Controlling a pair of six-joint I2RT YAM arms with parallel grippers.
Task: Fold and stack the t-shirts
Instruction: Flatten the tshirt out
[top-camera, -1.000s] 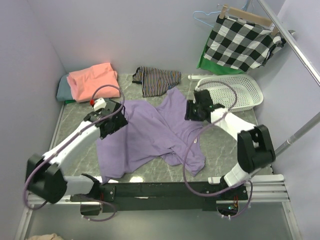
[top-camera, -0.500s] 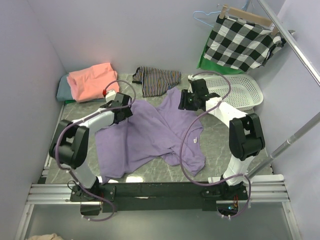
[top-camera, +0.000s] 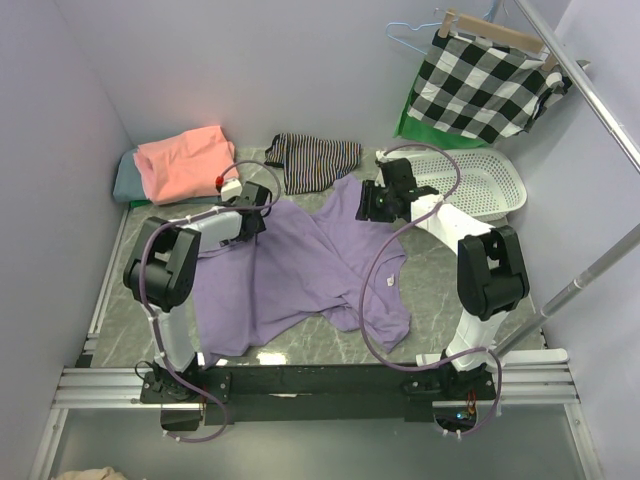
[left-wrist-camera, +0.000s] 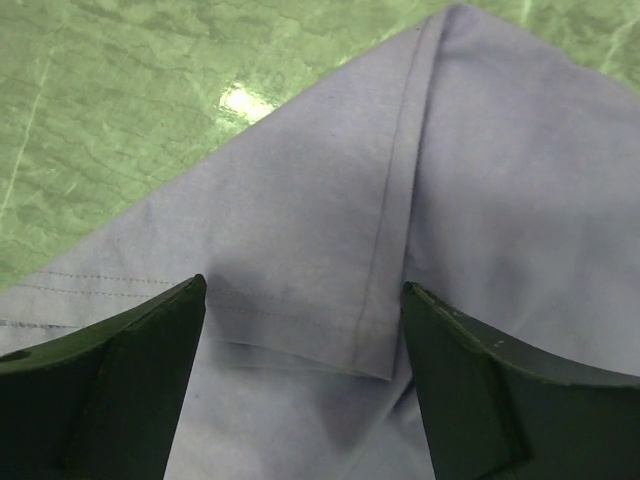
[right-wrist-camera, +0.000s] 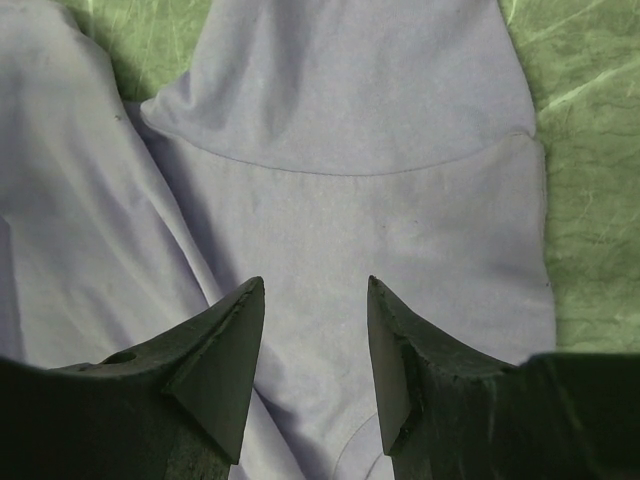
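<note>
A lavender t-shirt (top-camera: 300, 270) lies crumpled and spread on the marble table. My left gripper (top-camera: 258, 207) hovers open over its far left corner. In the left wrist view a folded hem corner (left-wrist-camera: 385, 300) lies between the open gripper (left-wrist-camera: 303, 290) fingers, unpinched. My right gripper (top-camera: 376, 205) stands open over the shirt's far right part. In the right wrist view lavender cloth (right-wrist-camera: 350, 200) fills the gap of that gripper (right-wrist-camera: 315, 285). A folded salmon-pink t-shirt (top-camera: 185, 160) rests on a grey-teal t-shirt (top-camera: 124, 182) at the back left.
A striped garment (top-camera: 315, 160) lies at the back middle. A white basket (top-camera: 470, 185) stands at the back right, with a green cloth (top-camera: 418, 122) behind it. A checked cloth (top-camera: 485, 80) hangs from a wooden hanger. A metal rail (top-camera: 590, 90) crosses the right side.
The left arm has reached farther back and right to the shirt's far left corner, its jaws narrowing slightly. The right gripper shifted a little toward the back of the shirt.
</note>
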